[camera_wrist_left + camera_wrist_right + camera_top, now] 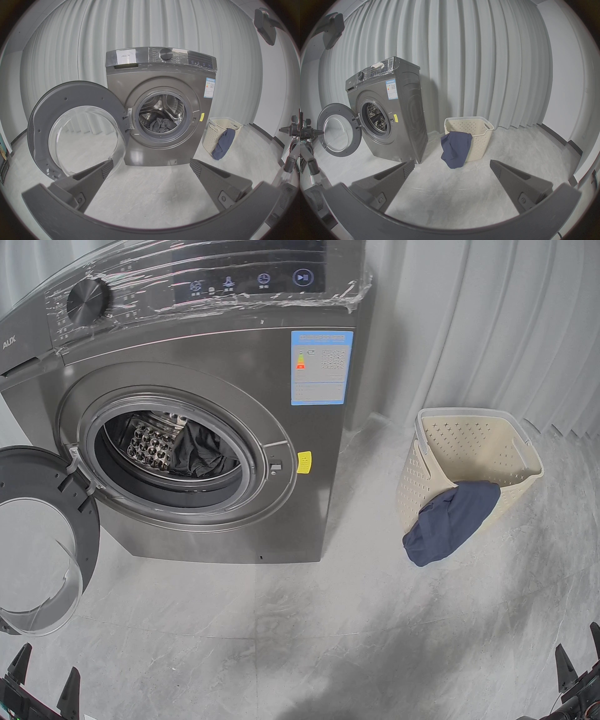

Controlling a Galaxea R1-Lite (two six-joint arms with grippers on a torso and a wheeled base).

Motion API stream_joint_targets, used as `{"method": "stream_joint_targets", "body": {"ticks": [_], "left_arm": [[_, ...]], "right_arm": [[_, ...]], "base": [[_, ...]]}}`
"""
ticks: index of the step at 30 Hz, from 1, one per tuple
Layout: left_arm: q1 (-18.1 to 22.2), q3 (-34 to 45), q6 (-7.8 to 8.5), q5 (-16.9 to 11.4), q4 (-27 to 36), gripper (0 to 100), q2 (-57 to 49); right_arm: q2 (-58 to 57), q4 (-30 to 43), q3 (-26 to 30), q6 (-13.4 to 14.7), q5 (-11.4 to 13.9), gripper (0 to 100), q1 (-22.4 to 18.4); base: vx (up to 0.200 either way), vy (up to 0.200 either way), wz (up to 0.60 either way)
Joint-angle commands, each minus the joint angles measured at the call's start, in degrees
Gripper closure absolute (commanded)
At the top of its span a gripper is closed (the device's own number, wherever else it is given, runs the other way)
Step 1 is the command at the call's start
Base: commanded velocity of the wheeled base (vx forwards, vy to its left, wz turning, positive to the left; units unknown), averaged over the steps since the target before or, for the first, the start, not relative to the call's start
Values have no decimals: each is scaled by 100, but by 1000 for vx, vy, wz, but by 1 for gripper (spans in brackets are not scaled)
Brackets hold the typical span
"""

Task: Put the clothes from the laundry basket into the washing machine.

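A grey front-loading washing machine stands with its round door swung wide to the left. Inside the drum lies a dark garment. To its right a cream perforated laundry basket stands on the floor, and a navy blue garment hangs over its front rim down toward the floor. My left gripper is low at the near left, open and holding nothing. My right gripper is low at the near right, also open and holding nothing. Both are well short of the basket and the machine.
Pale grey curtains hang behind the machine and basket. The marbled grey floor stretches between me and both. The open door juts out over the floor at the left.
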Motion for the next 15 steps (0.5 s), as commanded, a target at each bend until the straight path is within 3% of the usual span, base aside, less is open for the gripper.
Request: {"method": "stream_joint_targets", "body": {"ticks": [1,9,15], "left_arm": [[1,92,-13,-1,-3,0,-31],[1,92,-93,17,-3,0,-31],[-8,92,-110,17,-3,0,-31]], "right_arm": [[-71,1,101,-2,1,0,-5],[-71,1,101,-2,1,0,-5],[-71,1,101,-2,1,0,-5]], "base": [[0,-200,0],[0,-200,0],[0,0,0]]}}
